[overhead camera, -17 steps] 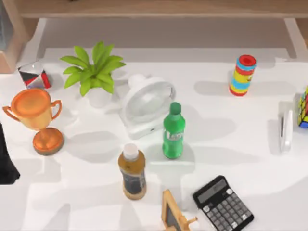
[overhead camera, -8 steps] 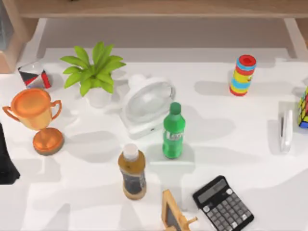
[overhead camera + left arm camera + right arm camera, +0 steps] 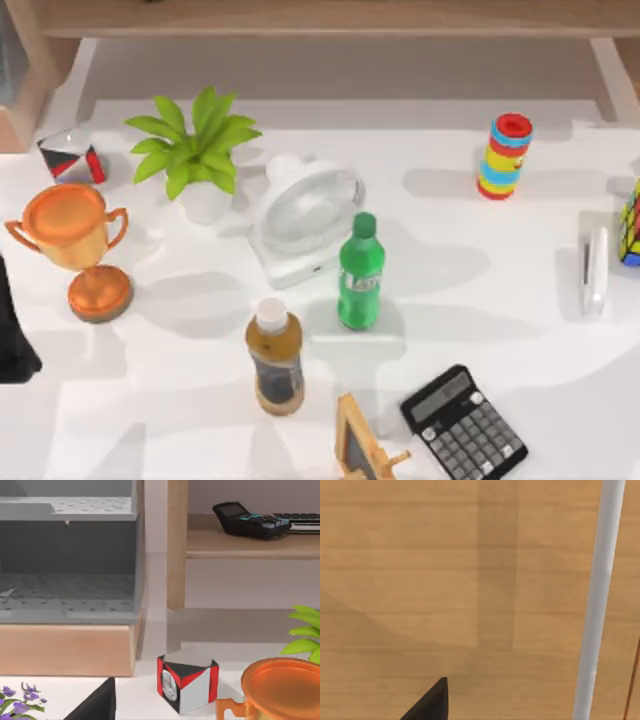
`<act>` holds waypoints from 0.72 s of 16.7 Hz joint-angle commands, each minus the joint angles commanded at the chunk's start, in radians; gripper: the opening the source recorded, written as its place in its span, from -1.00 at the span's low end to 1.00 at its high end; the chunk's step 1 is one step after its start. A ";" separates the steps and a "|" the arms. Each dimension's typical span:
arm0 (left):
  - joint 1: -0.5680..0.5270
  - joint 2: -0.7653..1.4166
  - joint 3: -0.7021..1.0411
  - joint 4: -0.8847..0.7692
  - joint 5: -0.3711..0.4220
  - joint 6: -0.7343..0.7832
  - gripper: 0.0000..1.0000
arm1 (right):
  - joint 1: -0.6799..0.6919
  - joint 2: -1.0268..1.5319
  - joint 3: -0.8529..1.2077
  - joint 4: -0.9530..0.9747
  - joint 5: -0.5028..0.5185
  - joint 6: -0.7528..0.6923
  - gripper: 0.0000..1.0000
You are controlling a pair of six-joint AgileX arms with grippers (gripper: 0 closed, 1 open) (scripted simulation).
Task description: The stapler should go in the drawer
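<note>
Stapler (image 3: 596, 268) untouched at the table's (image 3: 500, 300) right edge.
It lies flat beside a cube (image 3: 631, 224), probably easy to pinch; neither pincer's opening can be told.

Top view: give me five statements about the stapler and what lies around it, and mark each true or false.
1. The stapler lies flat near the table's right edge. True.
2. A gripper is clamped on the stapler. False: nothing touches it; a dark part of the left arm sits at the table's left edge.
3. The colourful cube sits just right of the stapler. True.
4. The calculator rests against the stapler. False: it lies apart, nearer the front edge.
5. The green bottle has tipped over. False: it stands upright beside the white fan.
</note>
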 joint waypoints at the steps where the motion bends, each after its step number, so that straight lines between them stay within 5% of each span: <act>1: 0.000 0.000 0.000 0.000 0.000 0.000 1.00 | 0.000 0.000 0.000 0.000 0.000 0.000 0.40; 10: 0.000 0.000 0.000 0.000 0.000 0.000 1.00 | 0.000 0.000 0.000 0.000 0.000 0.000 -0.96; 12: 0.000 0.000 0.000 0.000 0.000 0.000 1.00 | 0.000 0.000 0.000 0.000 0.000 0.000 -1.00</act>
